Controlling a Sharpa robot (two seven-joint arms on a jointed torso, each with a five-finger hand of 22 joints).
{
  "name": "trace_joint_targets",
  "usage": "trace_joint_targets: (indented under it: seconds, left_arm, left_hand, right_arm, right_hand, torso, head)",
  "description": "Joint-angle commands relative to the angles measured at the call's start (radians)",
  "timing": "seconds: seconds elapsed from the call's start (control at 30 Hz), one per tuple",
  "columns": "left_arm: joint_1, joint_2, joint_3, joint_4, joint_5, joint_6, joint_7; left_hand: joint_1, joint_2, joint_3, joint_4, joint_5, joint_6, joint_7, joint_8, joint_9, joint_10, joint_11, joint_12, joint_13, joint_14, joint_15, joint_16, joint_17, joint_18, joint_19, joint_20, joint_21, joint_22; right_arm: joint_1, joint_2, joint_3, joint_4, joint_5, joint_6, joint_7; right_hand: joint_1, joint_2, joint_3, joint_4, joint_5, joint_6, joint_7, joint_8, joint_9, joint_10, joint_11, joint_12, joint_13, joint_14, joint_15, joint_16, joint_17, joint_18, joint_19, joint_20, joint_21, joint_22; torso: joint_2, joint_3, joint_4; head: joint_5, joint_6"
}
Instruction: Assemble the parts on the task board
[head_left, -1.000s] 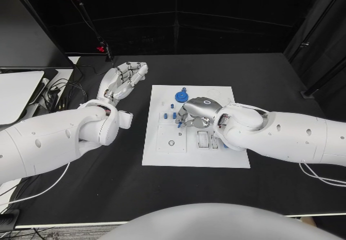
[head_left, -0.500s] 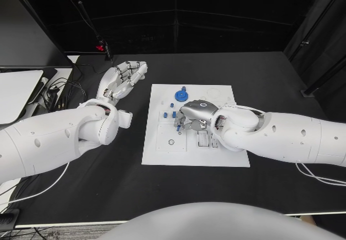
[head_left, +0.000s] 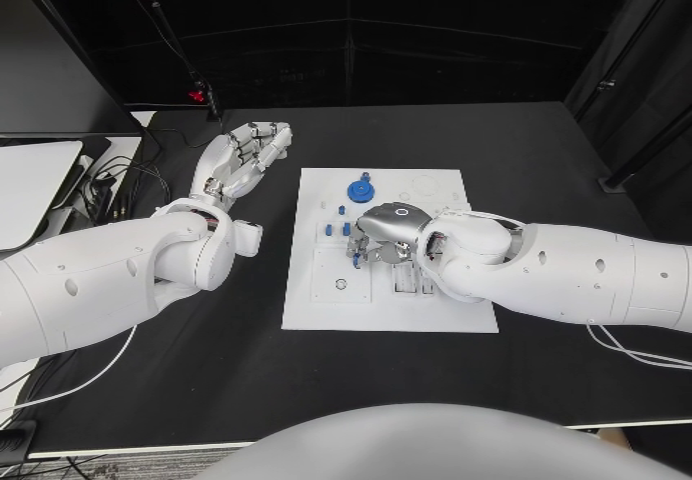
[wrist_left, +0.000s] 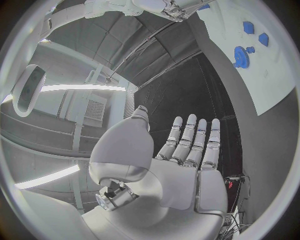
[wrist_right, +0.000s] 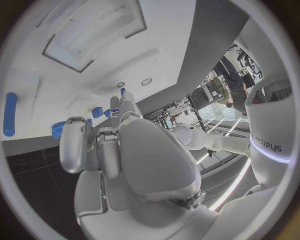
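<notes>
A robotics lab or test cell: a black bench (head_left: 548, 160) backed by black curtains (head_left: 433, 50) at 12 o'clock, cables (head_left: 123, 185) trailing off the bench at 9 o'clock, and strip lights (wrist_left: 75, 88) on a bare ceiling in the left wrist view.

Board (head_left: 325, 310) mid-table. Left hand (head_left: 242, 160) is held above table (head_left: 548, 160) just left of board's far corner. Right hand (head_left: 387, 232) over board's centre. Gear (head_left: 361, 190) at board's far end, beyond right hand; small parts (head_left: 336, 230) just left of it.
</notes>
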Motion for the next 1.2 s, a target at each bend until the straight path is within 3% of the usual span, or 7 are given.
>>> trace_joint_targets:
  seconds: [0.03,0.73,1.0,1.1,1.2]
  left_arm:
    - [0.001,0.0,0.001,0.001,0.001,0.008,0.109]
    - [0.0,-0.001,0.001,0.001,0.001,0.007,0.107]
    - [0.0,-0.003,0.001,0.0,0.001,0.006,0.106]
    - [0.0,-0.003,0.001,-0.001,0.001,0.006,0.106]
    - [-0.001,-0.002,0.001,-0.002,0.001,0.007,0.106]
  left_hand:
    - [-0.002,0.009,-0.005,-0.001,0.004,-0.003,0.13,0.003,-0.001,-0.007,0.002,0.005,-0.001,-0.007,0.0,0.004,-0.001,-0.016,0.002,-0.001,0.006,0.0]
    - [-0.001,0.011,-0.006,-0.001,0.005,-0.004,0.13,0.004,-0.002,-0.008,0.002,0.007,-0.001,-0.008,0.001,0.006,-0.003,-0.016,0.002,-0.001,0.007,-0.001]
    - [-0.001,0.011,-0.006,-0.001,0.005,-0.004,0.13,0.004,-0.002,-0.008,0.002,0.007,-0.001,-0.008,0.001,0.006,-0.003,-0.016,0.002,-0.001,0.007,-0.001]
    - [0.0,0.013,-0.007,-0.001,0.006,-0.005,0.13,0.005,-0.002,-0.009,0.002,0.008,-0.002,-0.008,0.001,0.007,-0.005,-0.016,0.002,-0.001,0.007,-0.001]
    - [0.0,0.013,-0.007,-0.001,0.006,-0.005,0.13,0.005,-0.002,-0.009,0.002,0.008,-0.002,-0.008,0.001,0.007,-0.005,-0.016,0.002,-0.001,0.007,-0.001]
  right_arm:
    - [0.001,0.0,0.001,0.001,-0.012,0.032,-0.013]
    - [0.001,0.005,0.001,-0.002,-0.015,0.065,-0.037]
    - [0.001,0.004,0.001,0.0,-0.019,0.077,-0.044]
    - [0.001,0.004,0.001,0.002,-0.019,0.081,-0.045]
    - [0.001,0.004,0.001,0.006,-0.02,0.085,-0.047]
  right_hand:
    - [0.006,-0.007,0.006,-0.001,0.005,-0.001,0.006,0.006,0.001,-0.002,0.008,-0.007,-0.001,0.104,0.009,0.005,0.261,0.005,0.0,0.005,-0.004,0.101]
    - [0.002,-0.01,0.009,0.001,0.004,-0.003,0.008,0.001,0.0,-0.005,0.01,-0.01,-0.001,0.104,0.011,0.005,0.261,0.006,-0.003,0.007,-0.01,0.097]
    - [0.002,-0.011,0.01,0.002,0.004,-0.004,0.008,0.0,0.0,-0.006,0.01,-0.011,-0.002,0.104,0.012,0.005,0.261,0.006,-0.003,0.007,-0.01,0.097]
    - [-0.002,-0.02,0.013,0.002,0.004,-0.011,0.008,-0.009,-0.001,-0.018,0.013,-0.013,-0.002,0.104,0.014,0.005,0.261,0.007,-0.005,0.01,-0.013,0.095]
    - [-0.019,-0.043,0.002,0.008,0.003,-0.037,0.012,-0.026,-0.004,-0.044,0.02,-0.014,-0.003,0.104,0.02,0.005,0.261,0.009,-0.009,0.013,-0.02,0.09]
  torso:
    - [0.0,0.0004,0.0011]
    - [-0.001,0.0007,0.0033]
    - [-0.001,-0.0003,0.0007]
    - [-0.001,-0.0003,0.0014]
    - [-0.001,0.0002,0.0012]
  head:
    - [-0.001,-0.002]
    - [-0.008,-0.016]
    - [-0.007,-0.017]
    - [-0.007,-0.017]
    - [-0.007,-0.016]
